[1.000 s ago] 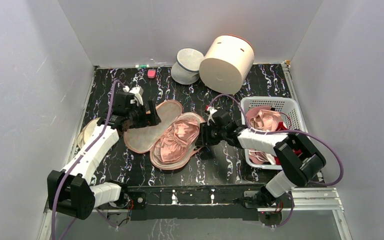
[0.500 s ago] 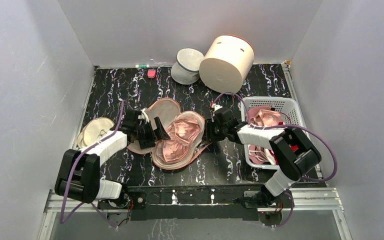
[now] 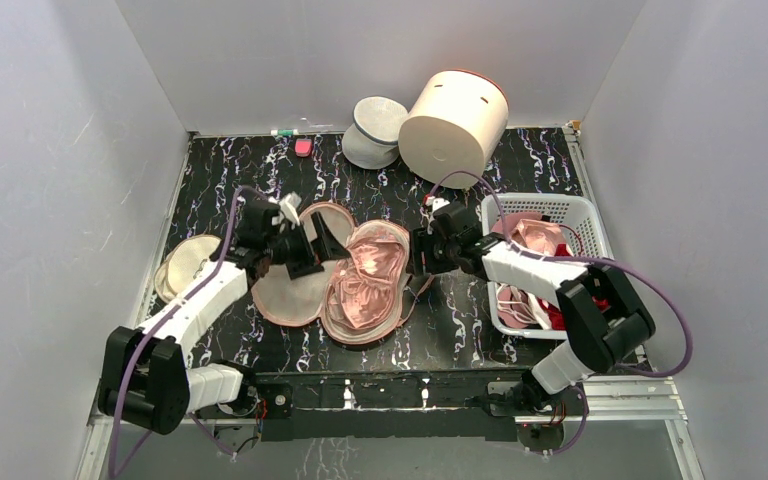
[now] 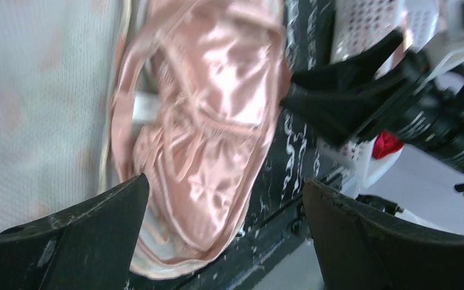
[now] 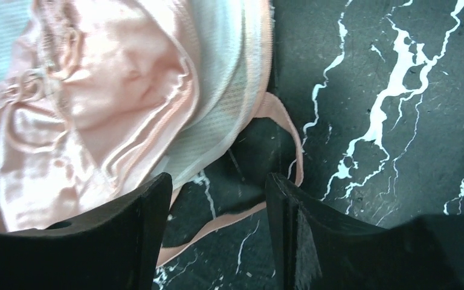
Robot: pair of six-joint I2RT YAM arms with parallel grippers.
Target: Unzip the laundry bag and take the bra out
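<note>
Left gripper (image 3: 312, 243), now wide, has swung centre-frame above the laundry bag (image 3: 285, 292); right gripper (image 3: 418, 254), seemingly empty, parted beside the bra (image 3: 368, 278)

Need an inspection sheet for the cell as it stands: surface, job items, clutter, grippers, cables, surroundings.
surface: black marbled table top, no spills seen.
job's things: laundry bag unzipped and spread flat; bra lying in its right half, not out yet.
clutter: white basket of garments at right; cream cylinder and white round pouch at the back; round beige disc at left.
grippers: left gripper open, over the bra; right gripper open at the bag's right edge, holding nothing.
cables: purple cable looping over each arm.
surroundings: plain pale walls on three sides; nothing else seen.
</note>
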